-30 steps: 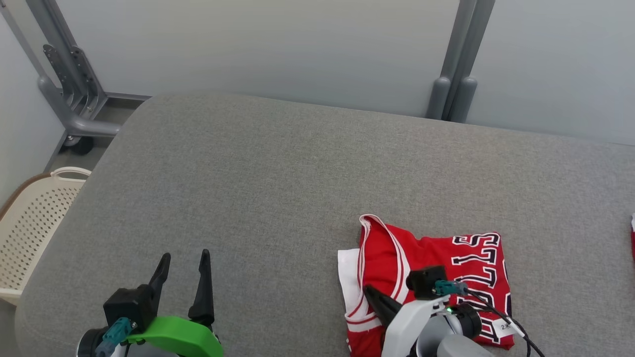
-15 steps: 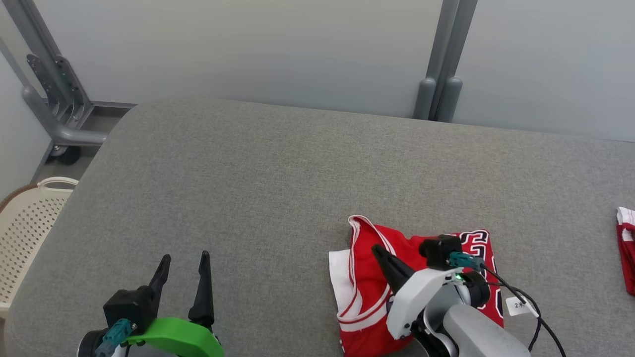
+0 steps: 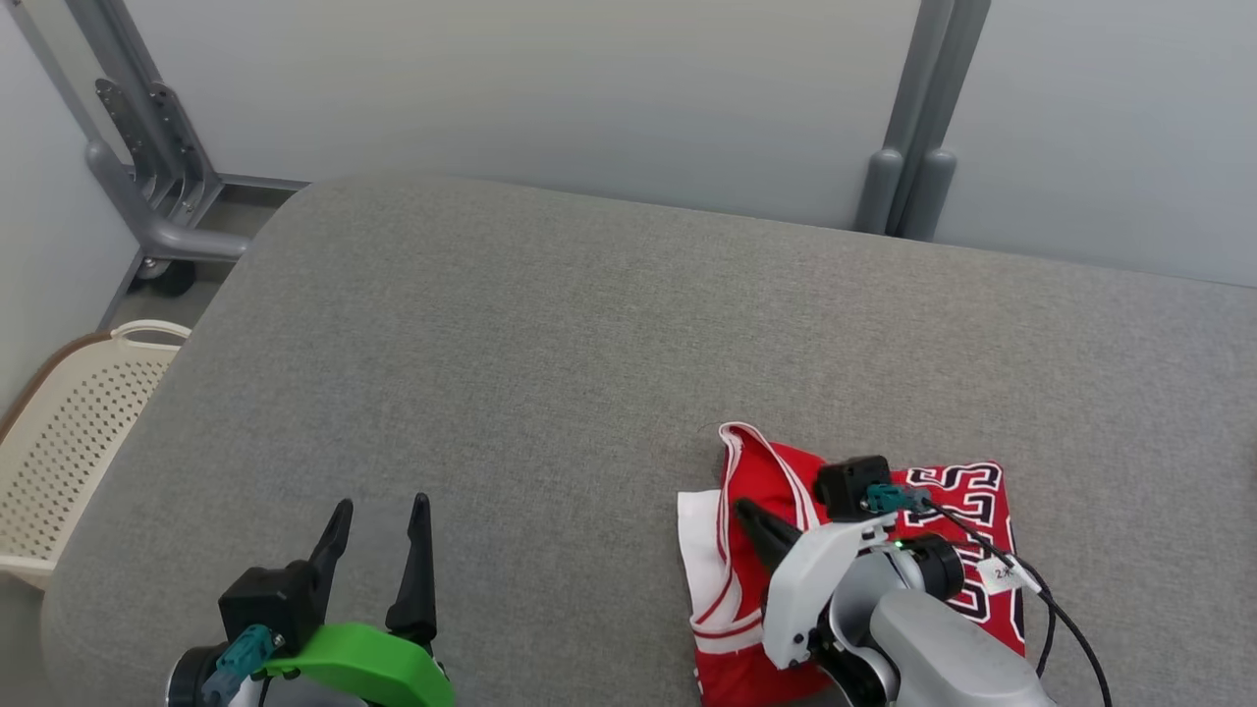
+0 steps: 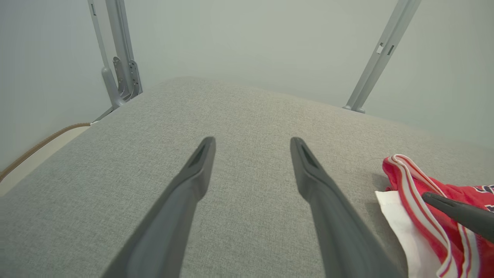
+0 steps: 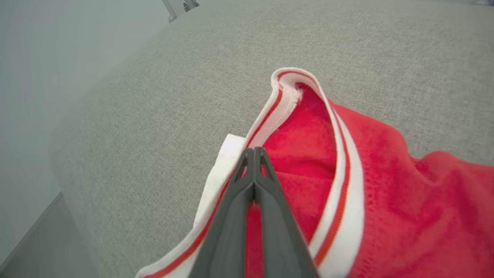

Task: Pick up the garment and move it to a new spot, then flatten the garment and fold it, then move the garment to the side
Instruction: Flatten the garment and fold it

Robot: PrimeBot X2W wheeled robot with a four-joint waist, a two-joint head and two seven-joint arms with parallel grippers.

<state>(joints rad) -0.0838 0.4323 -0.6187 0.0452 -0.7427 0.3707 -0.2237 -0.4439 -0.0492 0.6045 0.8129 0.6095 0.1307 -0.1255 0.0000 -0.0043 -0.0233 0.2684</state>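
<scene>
The grey table (image 3: pixel 550 324) takes up most of the room in front of the robot. The jersey (image 3: pixel 766 481) lies on its near right part, folded into a compact red block. The lettering faces up, and a white layer pokes out along its left edge.

The head camera has swung over the last second, so the apparent slide of the whole scene is not a move of the jersey. Against the cloth itself, it looks to have stayed put on the table. What has changed is the right gripper (image 3: pixel 746 508). It has travelled from the near trim up toward the collar end, and it now sits over the striped armhole edge. Its fingers are pressed tight together, and from its wrist I see no cloth caught between them.

To my eye the folding looks done and only the move to the side is left. For that, the gripper would have to open and take a proper hold, or else push the block along.

The left gripper (image 3: pixel 382 501) hangs over bare table well to the left, its fingers spread wide and nothing in them.

A cream perforated basket (image 3: pixel 59 442) stands on the floor past the table's left edge. I can't make out anything inside it from here.
</scene>
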